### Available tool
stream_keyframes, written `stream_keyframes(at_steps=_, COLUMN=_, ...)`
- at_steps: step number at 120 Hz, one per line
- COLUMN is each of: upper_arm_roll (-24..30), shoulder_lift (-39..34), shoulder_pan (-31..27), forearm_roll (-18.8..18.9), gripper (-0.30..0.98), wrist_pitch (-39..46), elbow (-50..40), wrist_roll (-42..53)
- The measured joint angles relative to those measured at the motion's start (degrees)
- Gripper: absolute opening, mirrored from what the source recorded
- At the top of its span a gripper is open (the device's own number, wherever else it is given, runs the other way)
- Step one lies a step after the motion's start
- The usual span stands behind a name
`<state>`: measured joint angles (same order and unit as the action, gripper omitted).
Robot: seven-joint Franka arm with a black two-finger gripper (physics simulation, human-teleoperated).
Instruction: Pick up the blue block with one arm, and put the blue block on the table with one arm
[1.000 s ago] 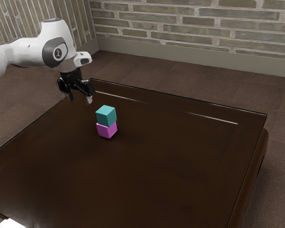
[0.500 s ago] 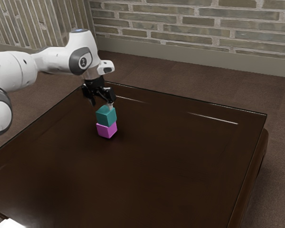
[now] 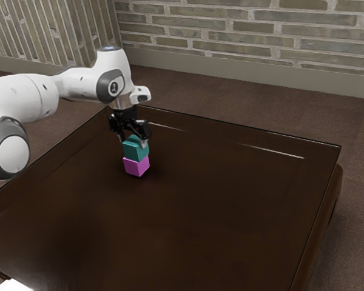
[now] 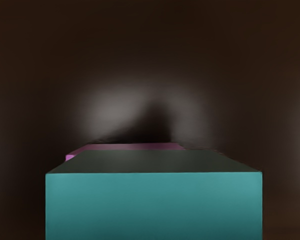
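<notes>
One blue block (image 3: 133, 151), level, corner toward the viewer

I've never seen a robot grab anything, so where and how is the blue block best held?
Probably from above, fingers on two opposite upright sides of the blue block: its visible faces are flat, its top uncovered. Gripping high should spare the pink block beneath.
</notes>
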<state>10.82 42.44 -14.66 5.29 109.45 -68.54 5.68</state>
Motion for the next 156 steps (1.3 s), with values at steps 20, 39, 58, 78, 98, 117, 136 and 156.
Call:
stream_keyframes(at_steps=20, upper_arm_roll=-0.01, shoulder_lift=1.69, shoulder_pan=0.27, forearm_roll=-0.02, gripper=0.69, wrist_pitch=0.0, elbow=0.98, wrist_roll=0.2)
stream_keyframes(at_steps=39, upper_arm_roll=-0.01, shoulder_lift=2.73, shoulder_pan=0.4, forearm_roll=-0.01, gripper=0.66, wrist_pitch=0.05, elbow=1.43, wrist_roll=0.36)
stream_keyframes(at_steps=58, upper_arm_roll=-0.11, shoulder_lift=2.79, shoulder_pan=0.38, forearm_roll=0.09, gripper=0.5, wrist_pitch=0.06, elbow=1.54, wrist_roll=0.69)
stream_keyframes(at_steps=78, upper_arm_roll=-0.12, shoulder_lift=2.75, shoulder_pan=0.45, forearm_roll=0.21, gripper=0.4, wrist_pitch=0.09, elbow=1.6, wrist_roll=1.04)
stream_keyframes(at_steps=98, upper_arm_roll=0.06, shoulder_lift=2.24, shoulder_pan=1.61, forearm_roll=0.37, gripper=0.37, wrist_pitch=0.07, elbow=1.63, wrist_roll=1.23)
stream_keyframes(at_steps=117, upper_arm_roll=0.43, shoulder_lift=1.76, shoulder_pan=6.05, forearm_roll=0.51, gripper=0.37, wrist_pitch=-0.28, elbow=3.77, wrist_roll=1.32)
stream_keyframes(at_steps=136, upper_arm_roll=0.01, shoulder_lift=4.37, shoulder_pan=9.38, forearm_roll=0.58, gripper=0.38, wrist_pitch=-0.22, elbow=4.55, wrist_roll=1.26)
stream_keyframes(at_steps=156, upper_arm_roll=-0.08, shoulder_lift=7.77, shoulder_pan=10.06, forearm_roll=0.65, gripper=0.39, wrist_pitch=0.49, elbow=4.53, wrist_roll=1.18)
